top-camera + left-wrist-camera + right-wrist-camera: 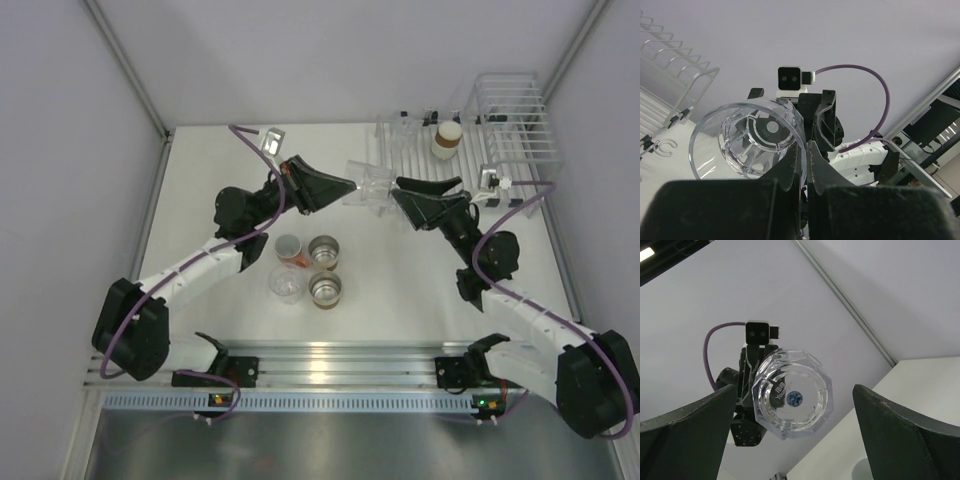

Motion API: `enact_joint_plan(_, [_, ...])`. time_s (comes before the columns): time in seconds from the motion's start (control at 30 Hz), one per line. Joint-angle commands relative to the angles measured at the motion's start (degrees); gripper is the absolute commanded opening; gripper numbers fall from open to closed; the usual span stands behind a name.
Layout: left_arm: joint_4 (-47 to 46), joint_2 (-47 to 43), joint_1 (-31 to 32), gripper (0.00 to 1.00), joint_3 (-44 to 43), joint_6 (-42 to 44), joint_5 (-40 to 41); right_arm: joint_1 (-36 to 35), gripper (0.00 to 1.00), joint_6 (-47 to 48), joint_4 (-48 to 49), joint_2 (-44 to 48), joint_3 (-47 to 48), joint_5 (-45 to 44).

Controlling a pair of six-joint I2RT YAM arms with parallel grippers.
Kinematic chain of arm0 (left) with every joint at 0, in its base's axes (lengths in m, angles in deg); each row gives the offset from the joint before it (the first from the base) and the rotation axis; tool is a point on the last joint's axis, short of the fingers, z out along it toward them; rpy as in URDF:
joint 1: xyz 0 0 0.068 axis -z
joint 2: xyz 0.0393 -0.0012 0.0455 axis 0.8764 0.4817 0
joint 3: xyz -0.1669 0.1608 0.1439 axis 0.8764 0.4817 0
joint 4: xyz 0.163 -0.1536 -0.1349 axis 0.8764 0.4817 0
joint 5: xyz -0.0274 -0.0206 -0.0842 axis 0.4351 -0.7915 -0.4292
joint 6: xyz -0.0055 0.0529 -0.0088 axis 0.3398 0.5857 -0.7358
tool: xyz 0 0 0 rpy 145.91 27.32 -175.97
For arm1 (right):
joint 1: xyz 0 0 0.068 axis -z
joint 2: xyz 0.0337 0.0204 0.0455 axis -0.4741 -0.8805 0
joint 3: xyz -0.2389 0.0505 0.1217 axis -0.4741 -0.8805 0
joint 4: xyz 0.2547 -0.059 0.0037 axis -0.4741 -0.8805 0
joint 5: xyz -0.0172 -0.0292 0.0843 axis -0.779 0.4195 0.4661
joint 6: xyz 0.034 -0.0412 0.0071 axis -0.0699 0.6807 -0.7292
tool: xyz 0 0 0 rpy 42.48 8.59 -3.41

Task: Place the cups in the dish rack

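My left gripper (352,186) is shut on the rim of a clear cup (369,186), which it holds on its side above the table. In the left wrist view one finger is inside the clear cup (747,140) and one outside its wall. My right gripper (396,191) stands open just right of it, facing the cup's base (792,397), fingers (905,435) wide on either side and not touching. The white dish rack (510,120) stands at the back right with one brown cup (446,140) upside down in it. On the table sit a salmon cup (290,248), two brown cups (323,250) (325,290) and a clear cup (286,283).
The low barred part of the rack (400,150) lies right behind my right gripper. The rack's bars (670,65) show at the left of the left wrist view. The four loose cups cluster in the table's middle, in front of the left arm.
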Motion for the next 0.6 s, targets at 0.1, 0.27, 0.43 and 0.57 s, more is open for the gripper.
enact_joint_plan(0.1, [-6.07, 1.05, 1.16, 0.00, -3.61, 0.23, 1.80, -2.66, 0.99, 1.78, 5.38, -2.53, 4.80, -0.24])
enact_joint_plan(0.27, [-6.07, 1.67, 2.04, 0.00, -4.22, 0.58, 1.89, -4.59, 0.99, 1.96, 6.26, -5.16, 6.20, -0.77])
enact_joint_plan(0.43, [-6.07, 1.76, 2.39, 0.00, -4.40, 1.02, 2.07, -6.44, 0.98, 1.87, 8.02, -7.81, 6.91, -1.30])
enact_joint_plan(0.57, [-5.64, 1.93, 2.39, 0.00, -4.22, 1.20, 1.98, -8.02, 0.63, 1.96, 7.93, -9.48, 7.70, -1.56])
